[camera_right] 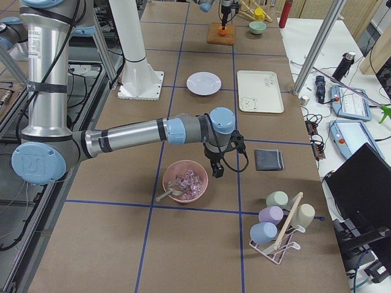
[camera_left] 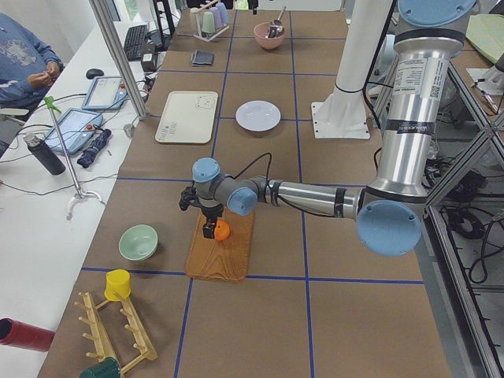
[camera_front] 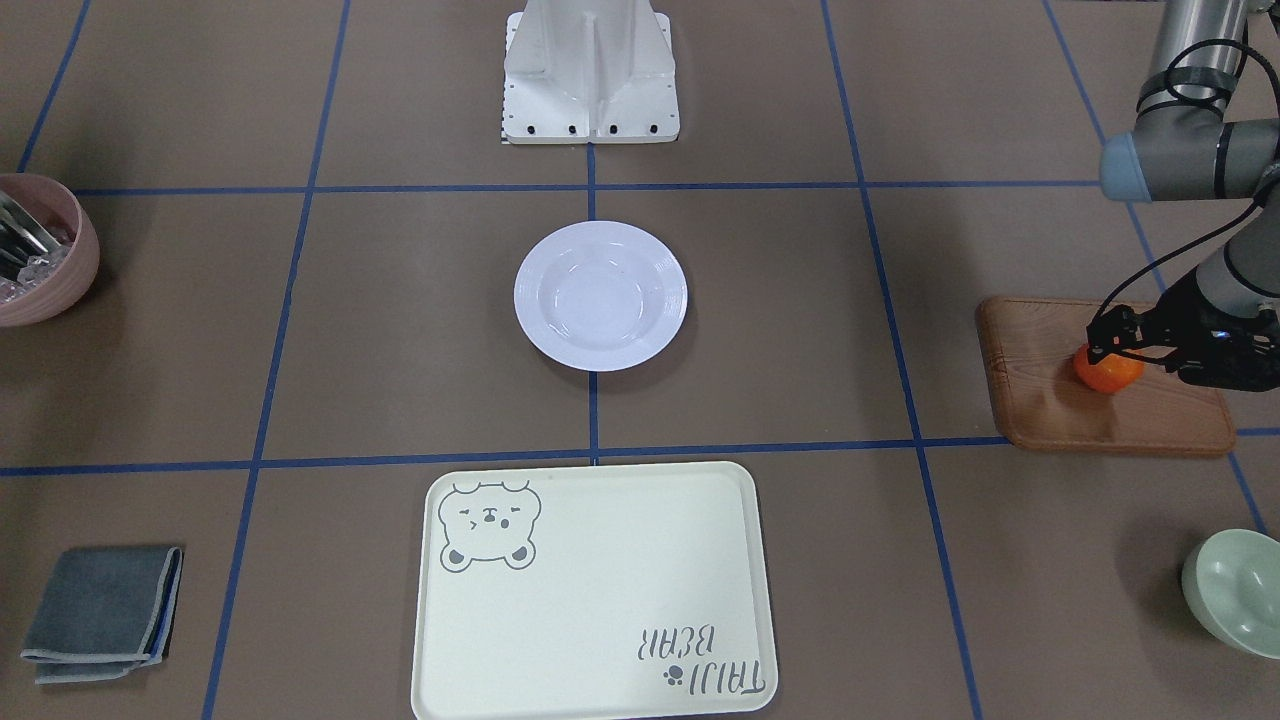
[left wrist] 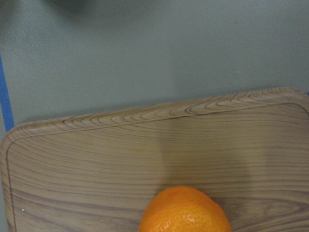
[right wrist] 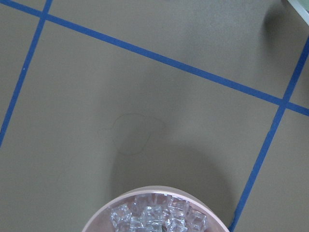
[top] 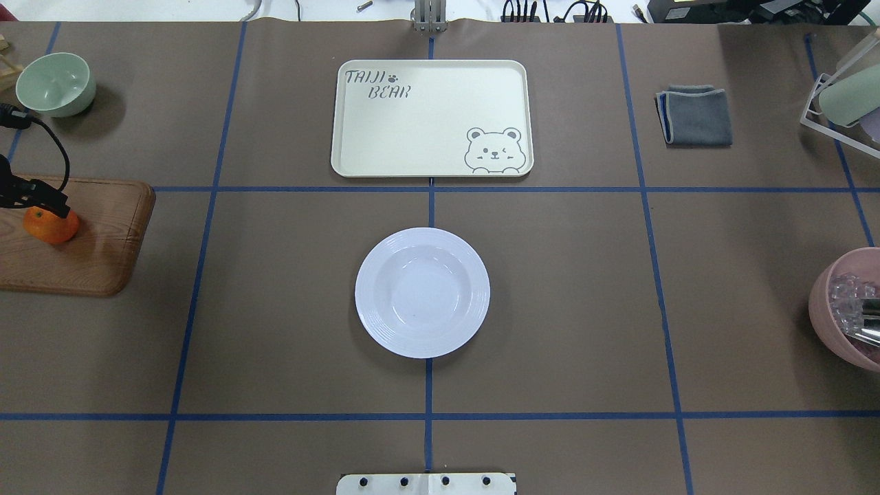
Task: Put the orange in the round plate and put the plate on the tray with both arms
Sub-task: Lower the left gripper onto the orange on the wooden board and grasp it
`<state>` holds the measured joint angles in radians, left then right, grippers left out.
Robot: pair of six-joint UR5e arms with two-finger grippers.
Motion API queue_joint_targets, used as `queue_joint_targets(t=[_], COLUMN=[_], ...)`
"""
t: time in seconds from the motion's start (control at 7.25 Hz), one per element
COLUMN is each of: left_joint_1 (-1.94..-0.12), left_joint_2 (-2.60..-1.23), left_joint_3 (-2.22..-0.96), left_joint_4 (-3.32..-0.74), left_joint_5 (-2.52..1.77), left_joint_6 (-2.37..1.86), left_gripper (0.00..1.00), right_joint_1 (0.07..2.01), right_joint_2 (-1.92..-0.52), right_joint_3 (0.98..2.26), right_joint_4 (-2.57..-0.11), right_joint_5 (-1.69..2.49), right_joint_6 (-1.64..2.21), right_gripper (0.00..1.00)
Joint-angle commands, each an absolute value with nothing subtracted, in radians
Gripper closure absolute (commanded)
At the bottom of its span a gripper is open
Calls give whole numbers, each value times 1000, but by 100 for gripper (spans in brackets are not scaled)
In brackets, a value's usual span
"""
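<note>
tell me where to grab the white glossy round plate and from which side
Probably the wide ribbed rim of the white glossy round plate, pinched at opposite edges from the robot's left and right. It lies flat and upright on the brown table, nothing touching it, and its smooth deep centre offers nothing to pinch.

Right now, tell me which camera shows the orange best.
The front-facing view: the orange sits on the wooden board, under the left gripper. Overhead has it at the frame edge, partly covered. The left wrist view crops it; both side views show it tiny; the right wrist view misses it.
</note>
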<state>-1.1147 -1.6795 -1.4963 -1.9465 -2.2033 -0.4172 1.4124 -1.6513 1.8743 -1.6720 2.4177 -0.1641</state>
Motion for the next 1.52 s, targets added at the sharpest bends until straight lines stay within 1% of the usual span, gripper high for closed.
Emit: queue_joint_targets(t=[0.0, 0.55, 0.69, 0.83, 0.97, 1.1, 1.24, 1.38], left_joint_1=[-1108, -1089, -1075, -1074, -1075, -1075, -1081, -1097], left_joint_2=[-1686, -1687, -1696, -1698, -1706, -1706, -1701, -1703], left_joint_3=[-1463, -1427, -1413, -1414, -1422, -1422, -1460, -1539], left_joint_4=[-1970, -2011, -2034, -2037, -2037, -2031, -2016, -1952], left_joint_5=[-2224, -2224, -2224, -2224, -2226, -2279, -2378, -2405], left_joint_6=[-423, -445, -463, -468, -466, -465, -468, -486], left_gripper=[2, 2, 5, 45, 88, 100, 100, 100], right_joint_1=[1410, 1410, 1408, 1408, 1408, 1408, 1408, 1408], right_joint_2=[-1651, -1648, -1646, -1644, -1644, -1643, -1641, -1641], right_joint_3=[1873, 1865, 1862, 1862, 1862, 1864, 1864, 1862], right_joint_4=[-1672, -1672, -1672, -1672, -1672, -1672, -1672, -1672], right_joint_5=[2418, 2418, 2418, 2418, 2418, 2418, 2418, 2418], right_joint_6=[-164, -164, -164, -164, -164, -164, -164, -164], right_gripper=[0, 0, 0, 0, 0, 0, 0, 0])
